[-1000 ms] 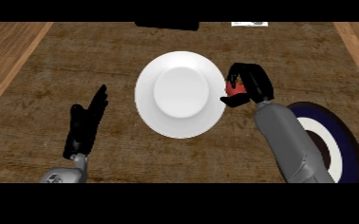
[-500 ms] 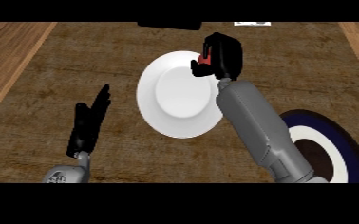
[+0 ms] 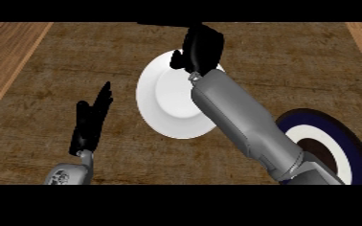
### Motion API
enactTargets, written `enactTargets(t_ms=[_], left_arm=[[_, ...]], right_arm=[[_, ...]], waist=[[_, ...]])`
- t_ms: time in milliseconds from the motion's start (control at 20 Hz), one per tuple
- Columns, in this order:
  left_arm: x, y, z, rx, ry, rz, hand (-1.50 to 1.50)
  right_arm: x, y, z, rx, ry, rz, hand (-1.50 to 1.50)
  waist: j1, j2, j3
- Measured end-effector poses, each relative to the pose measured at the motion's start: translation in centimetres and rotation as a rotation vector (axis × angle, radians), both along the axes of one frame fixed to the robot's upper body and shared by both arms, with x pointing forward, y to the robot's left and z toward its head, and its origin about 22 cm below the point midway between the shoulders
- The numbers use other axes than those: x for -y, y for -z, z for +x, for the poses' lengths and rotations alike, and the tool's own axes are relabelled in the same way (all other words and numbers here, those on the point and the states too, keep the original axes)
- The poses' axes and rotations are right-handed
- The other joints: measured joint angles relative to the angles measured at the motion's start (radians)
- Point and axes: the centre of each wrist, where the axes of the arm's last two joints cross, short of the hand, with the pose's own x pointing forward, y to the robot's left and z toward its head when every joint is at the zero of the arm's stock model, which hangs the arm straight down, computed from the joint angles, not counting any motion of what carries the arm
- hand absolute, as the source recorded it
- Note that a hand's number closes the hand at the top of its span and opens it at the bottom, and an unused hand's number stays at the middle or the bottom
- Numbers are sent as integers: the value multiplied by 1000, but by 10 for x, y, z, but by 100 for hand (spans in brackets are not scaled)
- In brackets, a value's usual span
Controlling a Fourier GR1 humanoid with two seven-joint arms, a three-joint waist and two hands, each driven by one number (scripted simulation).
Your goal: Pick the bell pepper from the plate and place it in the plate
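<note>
Right hand point(image 3: 200, 48): over the far rim of the white plate point(image 3: 159, 106), fingers curled in, back of the hand toward me; I cannot see for certain what they enclose.
Pepper: no part of it shows now; I judge it sits inside that curled hand, hidden by it, above the white plate.
Pepper's look: colour, shape and lean all hidden, so nothing to report.
Left hand point(image 3: 90, 120): resting at the lower left, fingers straight and up, holding nothing.
Blue plate point(image 3: 336, 132): dark-rimmed with a white ring and a dark brown centre, at the lower right, partly behind the right forearm, bare where it shows.
Risk: the hand hangs over the plate's far edge, not its middle; letting go there could land the pepper on the rim, and a rounded thing may roll off onto the counter point(image 3: 283, 67).
Second risk: with the pepper hidden, its seat in the fingers cannot be checked.
</note>
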Motion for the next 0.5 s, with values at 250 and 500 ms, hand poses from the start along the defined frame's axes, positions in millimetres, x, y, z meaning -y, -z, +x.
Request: enactTargets(t_ms=[250,500], left_arm=[[-3,2,-2,6,-11,2,0],[-6,4,-4,13,-19,6,0]], right_arm=[[-10,8,-7,-65,4,-49,150],[-4,27,-8,-198,10,11,150]], waist=[[-8,8,2],[-15,13,2]])
